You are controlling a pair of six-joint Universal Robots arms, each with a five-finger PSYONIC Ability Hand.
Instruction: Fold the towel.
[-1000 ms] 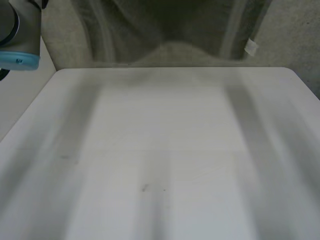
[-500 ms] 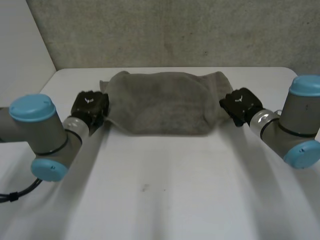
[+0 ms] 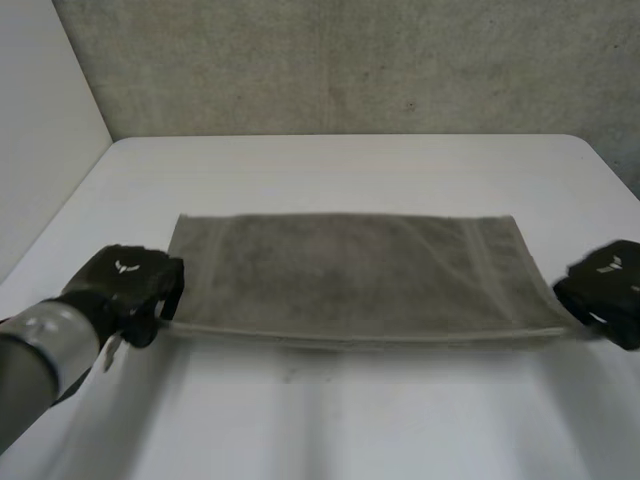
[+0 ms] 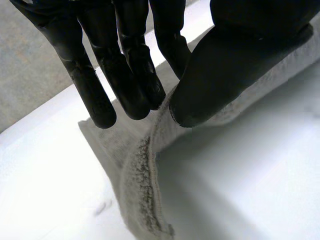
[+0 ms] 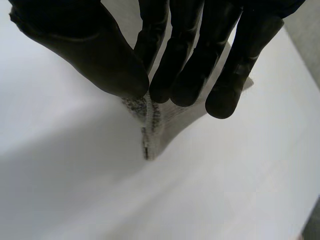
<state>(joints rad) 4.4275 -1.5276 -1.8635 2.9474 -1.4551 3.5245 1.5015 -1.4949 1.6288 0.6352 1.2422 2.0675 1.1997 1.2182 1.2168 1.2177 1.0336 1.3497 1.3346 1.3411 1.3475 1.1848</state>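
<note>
Towel's near edge is held up off the table (image 3: 340, 420) between your hands because you are pinching its near corners, left hand (image 3: 125, 287) pressing thumb to fingers on one, right hand (image 3: 606, 290) doing likewise on the other, pulling that edge taut for folding.

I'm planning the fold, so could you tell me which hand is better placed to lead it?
Neither clearly: the left hand and the right hand each pinch a near corner of the towel, stretched evenly between them, so both should probably move together.
</note>
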